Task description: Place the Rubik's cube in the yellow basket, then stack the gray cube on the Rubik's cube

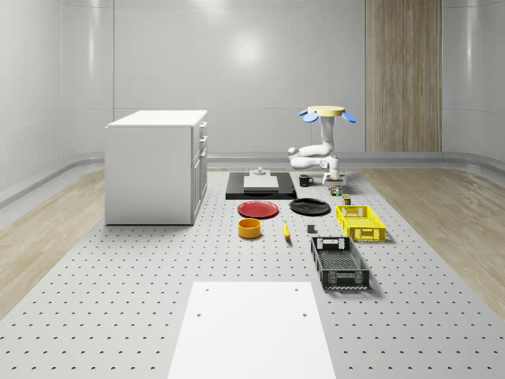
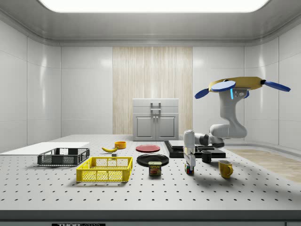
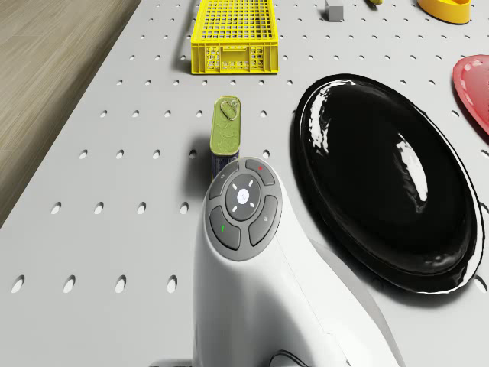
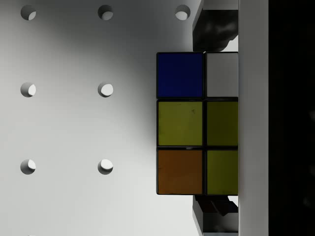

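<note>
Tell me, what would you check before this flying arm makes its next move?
1. Is the gripper down at the Rubik's cube: ok.
2. Is the cube securely held: cannot tell.
3. Is the yellow basket empty: ok.
4. Is the way to the basket free: not ok, the can stands between.
5. Is the drone hovering above the table: ok.
6. Is the gray cube lying ready near the basket: ok.

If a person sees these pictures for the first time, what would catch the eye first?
Probably the drone with blue rotors, hovering above the table's right end in the side view, its white arm bent down so the gripper sits at the Rubik's cube. Next, the yellow basket beside a glossy black plate.
</note>
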You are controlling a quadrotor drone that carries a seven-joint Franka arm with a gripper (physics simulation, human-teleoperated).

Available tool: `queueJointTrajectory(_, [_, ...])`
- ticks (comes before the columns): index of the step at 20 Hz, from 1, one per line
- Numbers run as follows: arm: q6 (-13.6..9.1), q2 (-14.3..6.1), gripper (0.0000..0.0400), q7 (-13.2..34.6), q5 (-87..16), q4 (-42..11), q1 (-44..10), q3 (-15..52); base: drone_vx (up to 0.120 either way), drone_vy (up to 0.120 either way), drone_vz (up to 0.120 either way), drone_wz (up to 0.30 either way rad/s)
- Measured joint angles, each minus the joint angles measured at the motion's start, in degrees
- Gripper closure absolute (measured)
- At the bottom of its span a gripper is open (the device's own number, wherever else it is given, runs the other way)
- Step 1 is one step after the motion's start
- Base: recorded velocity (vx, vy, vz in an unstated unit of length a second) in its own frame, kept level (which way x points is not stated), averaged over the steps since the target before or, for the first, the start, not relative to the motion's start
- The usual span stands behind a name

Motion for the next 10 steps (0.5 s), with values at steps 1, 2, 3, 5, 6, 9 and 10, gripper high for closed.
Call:
queueJointTrajectory(1, [0.30, -0.21, 0.0000, 0.01, -0.20, 0.08, -0.04, -0.26, 0.000, 0.000, 0.000, 0.000])
queueJointTrajectory(2, [0.56, -0.41, 0.0000, 0.02, -0.35, 0.14, -0.09, -0.46, 0.000, 0.000, 0.000, 0.000])
queueJointTrajectory(3, [0.80, -0.59, 0.0000, 0.04, -0.46, 0.20, -0.14, -0.62, 0.000, 0.000, 0.000, 0.000])
queueJointTrajectory(5, [1.21, -0.93, 0.0000, 0.10, -0.58, 0.29, -0.24, -0.83, 0.000, 0.000, 0.000, 0.000])
queueJointTrajectory(6, [1.39, -1.08, 0.0000, 0.13, -0.61, 0.32, -0.29, -0.90, 0.000, 0.000, 0.000, 0.000])
queueJointTrajectory(9, [1.86, -1.51, 0.0000, 0.24, -0.59, 0.40, -0.44, -0.99, 0.000, 0.000, 0.000, 0.000])
queueJointTrajectory(10, [2.00, -1.65, 0.0000, 0.27, -0.56, 0.42, -0.49, -0.99, 0.000, 0.000, 0.000, 0.000])
